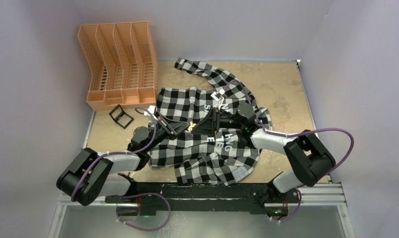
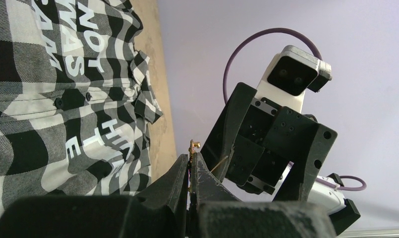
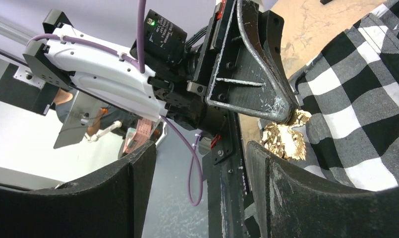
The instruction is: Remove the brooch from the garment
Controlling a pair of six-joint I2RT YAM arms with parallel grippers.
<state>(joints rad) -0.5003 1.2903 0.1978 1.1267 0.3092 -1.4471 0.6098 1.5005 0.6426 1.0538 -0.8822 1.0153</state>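
The left pincer (image 2: 191,161) is clamped on the gold brooch (image 3: 284,139) clear of the garment, above the counter (image 1: 281,84). The right pincer (image 3: 201,148) stands apart beside it. The pin is free of the cloth.

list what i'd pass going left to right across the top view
orange rack → left gripper pinching the brooch → right gripper, open → right elbow. The shirt spans the middle, so it has no single place.

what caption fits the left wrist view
Left pincer shut on the gold brooch, checked shirt behind.
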